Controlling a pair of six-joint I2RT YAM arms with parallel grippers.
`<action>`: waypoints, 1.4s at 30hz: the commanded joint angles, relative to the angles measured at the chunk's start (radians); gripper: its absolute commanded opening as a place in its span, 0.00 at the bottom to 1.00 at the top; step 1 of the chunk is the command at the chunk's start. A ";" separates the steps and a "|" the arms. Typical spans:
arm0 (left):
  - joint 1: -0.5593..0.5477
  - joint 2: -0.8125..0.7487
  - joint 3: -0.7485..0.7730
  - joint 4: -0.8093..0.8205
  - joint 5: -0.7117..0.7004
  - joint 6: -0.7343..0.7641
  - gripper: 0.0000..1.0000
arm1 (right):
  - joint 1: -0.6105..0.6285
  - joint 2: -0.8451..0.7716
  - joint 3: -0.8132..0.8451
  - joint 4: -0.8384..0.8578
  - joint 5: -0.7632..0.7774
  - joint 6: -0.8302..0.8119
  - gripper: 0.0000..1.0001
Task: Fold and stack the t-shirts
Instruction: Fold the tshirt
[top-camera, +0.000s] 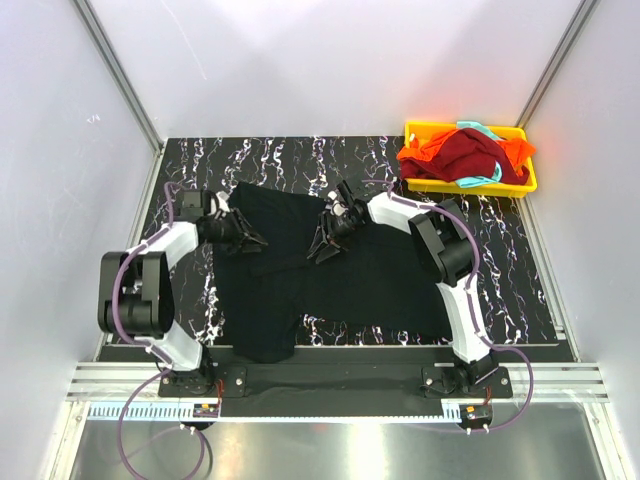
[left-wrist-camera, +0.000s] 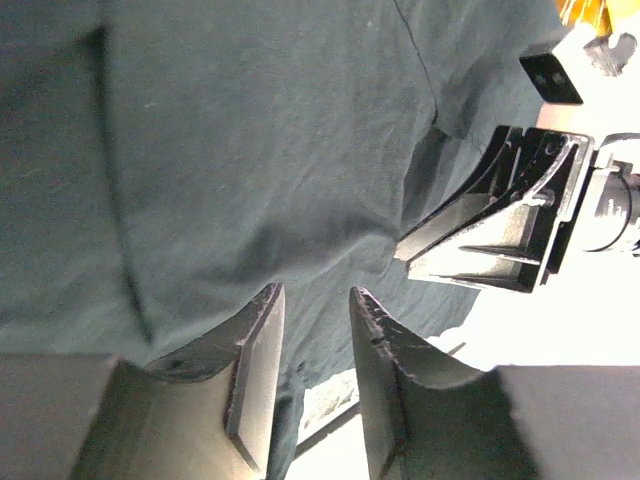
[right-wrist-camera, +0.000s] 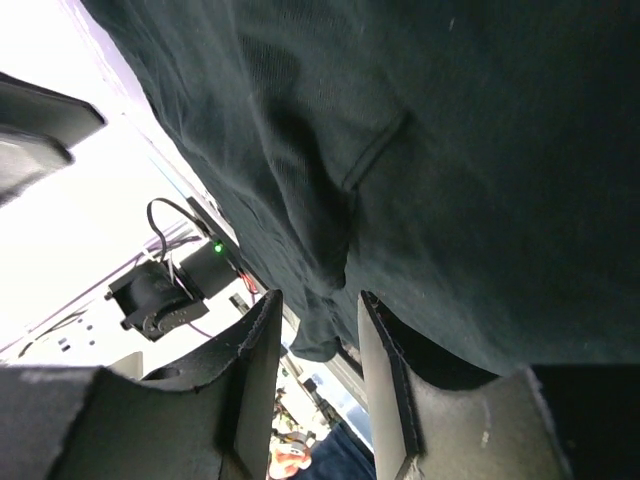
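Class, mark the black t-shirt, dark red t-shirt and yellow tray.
black t-shirt (top-camera: 365, 280), top external view, middle of its body
dark red t-shirt (top-camera: 470, 152), top external view, its bunched middle
yellow tray (top-camera: 515, 187), top external view, near wall

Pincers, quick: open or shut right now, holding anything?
Left pincer: open, over the black t-shirt, holding nothing.
Right pincer: open, at the same shirt, holding nothing.

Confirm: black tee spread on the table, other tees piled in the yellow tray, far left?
No: the top view shows the yellow tray at far right. The rest holds: the black tee spread on the table, other tees piled in it.
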 joint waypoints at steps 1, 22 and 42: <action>-0.013 0.042 0.019 0.085 0.061 -0.049 0.36 | 0.008 0.008 0.000 0.061 -0.033 0.044 0.43; -0.013 -0.110 -0.185 0.060 -0.168 -0.064 0.60 | 0.016 0.024 -0.022 0.120 -0.042 0.070 0.43; -0.013 -0.026 -0.165 0.119 -0.158 -0.057 0.20 | 0.016 0.034 -0.012 0.124 -0.054 0.070 0.43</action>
